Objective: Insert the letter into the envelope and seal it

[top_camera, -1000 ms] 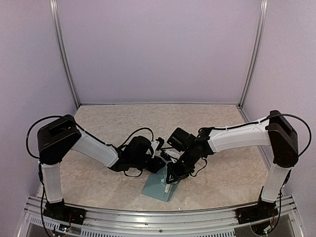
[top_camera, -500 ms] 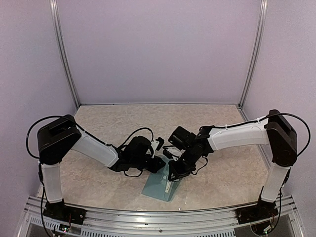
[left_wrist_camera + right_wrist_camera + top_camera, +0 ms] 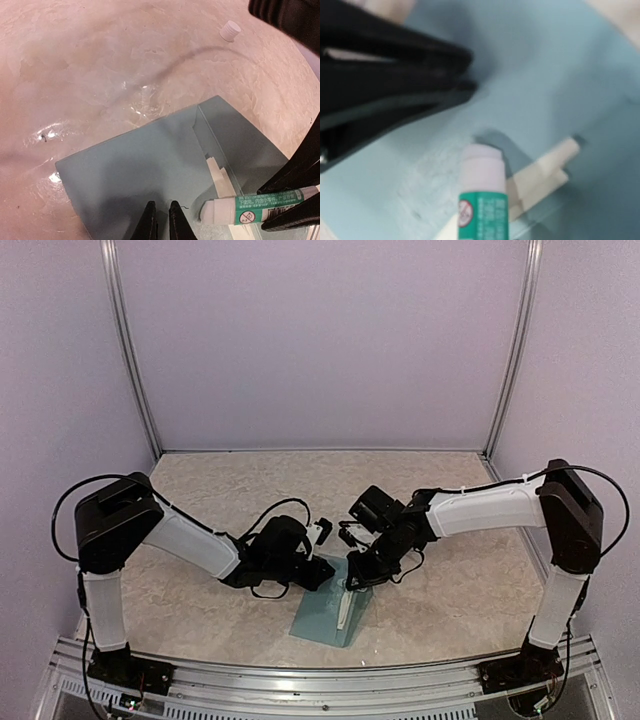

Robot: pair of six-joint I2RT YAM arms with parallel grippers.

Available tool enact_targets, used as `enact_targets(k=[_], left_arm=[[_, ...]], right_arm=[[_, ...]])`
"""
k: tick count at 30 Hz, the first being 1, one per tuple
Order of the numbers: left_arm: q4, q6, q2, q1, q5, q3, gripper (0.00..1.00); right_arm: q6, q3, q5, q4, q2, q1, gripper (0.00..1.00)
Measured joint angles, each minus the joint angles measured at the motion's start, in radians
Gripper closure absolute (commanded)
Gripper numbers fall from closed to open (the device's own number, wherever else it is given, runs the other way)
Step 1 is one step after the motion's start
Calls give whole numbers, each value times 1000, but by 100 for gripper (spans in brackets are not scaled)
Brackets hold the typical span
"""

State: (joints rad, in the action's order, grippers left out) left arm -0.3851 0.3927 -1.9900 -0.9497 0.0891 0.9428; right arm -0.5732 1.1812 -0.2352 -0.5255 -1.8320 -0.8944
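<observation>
The teal envelope (image 3: 328,618) lies flat near the table's front edge, its flap (image 3: 240,142) open. The cream letter (image 3: 220,177) sticks out at the mouth (image 3: 545,175). My left gripper (image 3: 162,222) is shut, its tips pressed on the envelope body (image 3: 140,165). My right gripper (image 3: 357,578) is shut on a green-and-white glue stick (image 3: 250,210). The stick's uncapped pale tip (image 3: 481,162) points at the envelope beside the letter. I cannot tell whether the tip touches the paper. The right wrist view does not show the right gripper's own fingers.
The glue stick's white cap (image 3: 230,31) lies on the marbled table (image 3: 230,490) beyond the envelope. The two arms meet over the envelope, their fingers (image 3: 395,75) close together. Walls and metal posts (image 3: 130,350) enclose the table.
My right gripper has drawn back up and to the right with the glue stick, uncovering more of the envelope. The left gripper and the envelope have stayed in place.
</observation>
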Motion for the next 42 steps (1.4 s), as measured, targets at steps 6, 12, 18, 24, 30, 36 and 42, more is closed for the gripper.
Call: enact_targets(k=[6,12,18,24,30,36,42], left_arm=[[60,33,93,15,-57,-27,74],[78,112,330,61,-138,-57,32],[29,237,516,50,-103,-58,11],[-73,367,609,24,-39,-75,6],[-148,438,616,5,14,-76,7],[-186,465,611,-13,36,-76,28],[-214,473,592,-23,43,-72,40]], right_arm=[[-16,-67,38,69,104,29,96],[-18,-149,85,243,297,40,96],[16,-284,130,590,456,32,94],[85,-370,190,927,502,-33,94],[154,-377,219,1103,502,-101,94],[190,-377,235,1176,501,-134,93],[214,-377,239,1202,488,-146,93]])
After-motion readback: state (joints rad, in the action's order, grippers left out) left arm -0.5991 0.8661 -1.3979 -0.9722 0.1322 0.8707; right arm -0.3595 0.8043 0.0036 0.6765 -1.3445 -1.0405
